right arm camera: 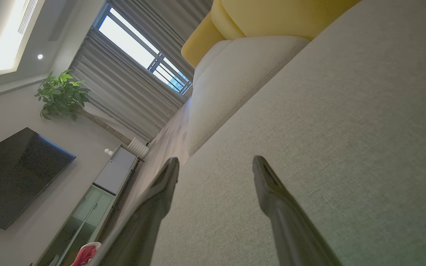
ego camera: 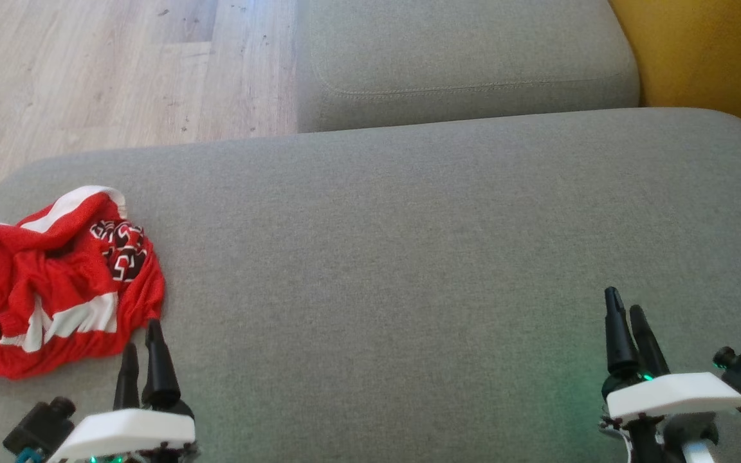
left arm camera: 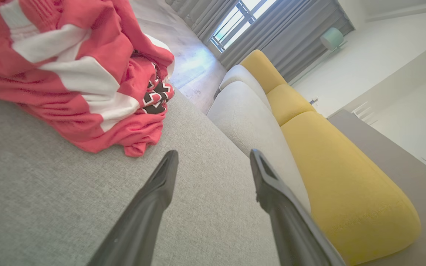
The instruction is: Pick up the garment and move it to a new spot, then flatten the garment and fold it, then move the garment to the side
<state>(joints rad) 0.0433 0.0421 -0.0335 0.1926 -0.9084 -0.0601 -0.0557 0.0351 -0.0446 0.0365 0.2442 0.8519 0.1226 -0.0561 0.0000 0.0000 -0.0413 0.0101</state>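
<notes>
Garment (ego camera: 55,283), red mesh with white bands and a dark patterned patch, crumpled in a loose heap at the left end of the grey seat cushion (ego camera: 409,257); unflattened, unfolded. Head view: left gripper (ego camera: 141,335) at lower left, fingertips just beside the heap's near right hem, contact with the cloth impossible to tell; right gripper (ego camera: 624,301) at lower right, well apart from the heap, over bare seat cushion; second cushion (ego camera: 460,58), wooden floor (ego camera: 119,64) and yellow backrest (ego camera: 705,51) beyond. Left wrist view: left gripper (left arm camera: 213,153) with fingers spread and nothing between them, aimed past the heap's edge rather than into it; garment (left arm camera: 80,74) up and to the left of the finger line, resting on the seat cushion (left arm camera: 68,207). Right wrist view: right gripper (right arm camera: 216,159) likewise parted and empty, low over plain seat cushion (right arm camera: 327,129); small red scrap at the bottom edge, probably the garment; television (right arm camera: 13,173) and potted plant (right arm camera: 61,94) in the background. Step in hand, by judgement: the first pick-up, with no grasp yet made. Next move, by judgement: left gripper swung toward the heap, lowered onto a raised fold, then closed on a generous bunch of cloth; thin mesh likely to slip from a shallow pinch, hence a deep bite before any lift toward the open middle of the seat cushion.
</notes>
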